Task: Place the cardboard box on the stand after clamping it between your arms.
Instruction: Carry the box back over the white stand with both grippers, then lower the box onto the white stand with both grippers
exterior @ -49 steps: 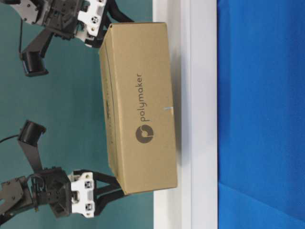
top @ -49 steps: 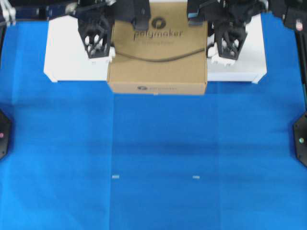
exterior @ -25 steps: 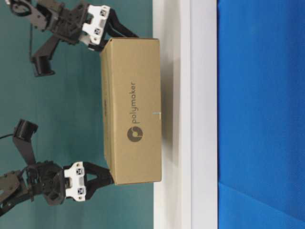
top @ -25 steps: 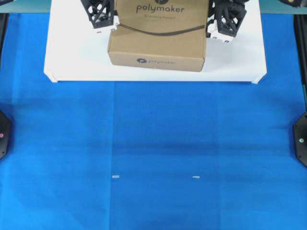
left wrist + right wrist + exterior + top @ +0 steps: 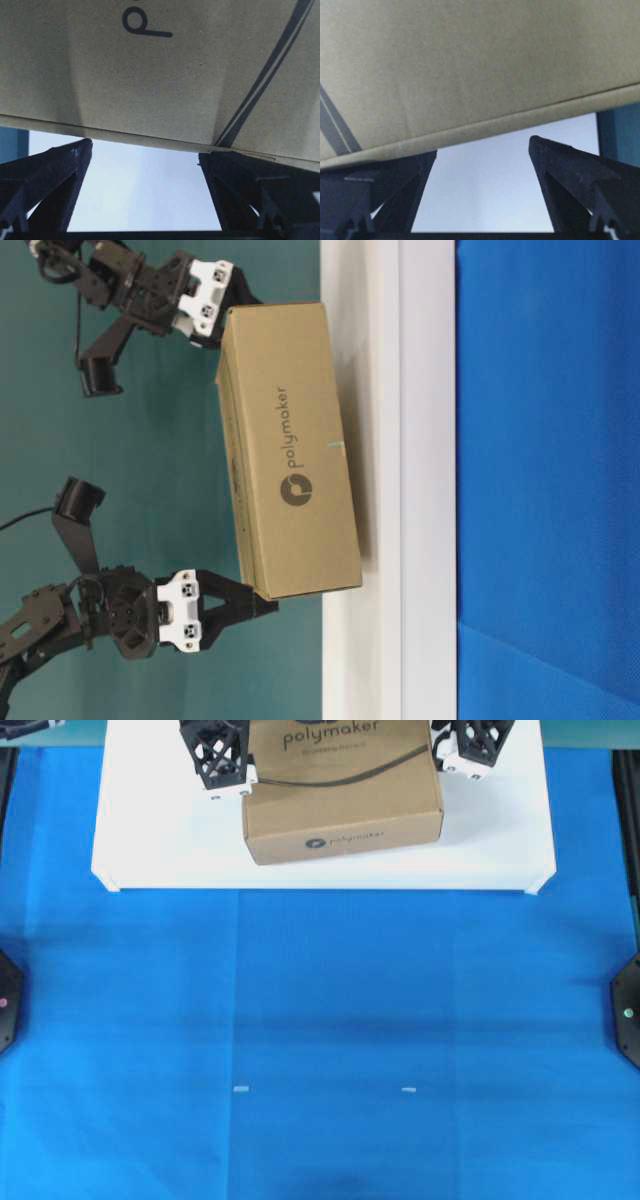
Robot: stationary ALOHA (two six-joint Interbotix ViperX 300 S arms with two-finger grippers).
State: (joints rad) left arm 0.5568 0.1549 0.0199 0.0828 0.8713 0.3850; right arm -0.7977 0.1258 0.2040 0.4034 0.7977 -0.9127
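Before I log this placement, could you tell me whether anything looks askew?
Yes: the cardboard box sits skewed over the stand, its front edge slanting against the stand's straight front edge. In the table-level view it tilts too, one end nearer the stand than the other.

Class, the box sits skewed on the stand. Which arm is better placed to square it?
Probably the left. The cardboard box's left end juts nearer the stand's front edge, and the left gripper touches that side. The right gripper sits farther back.
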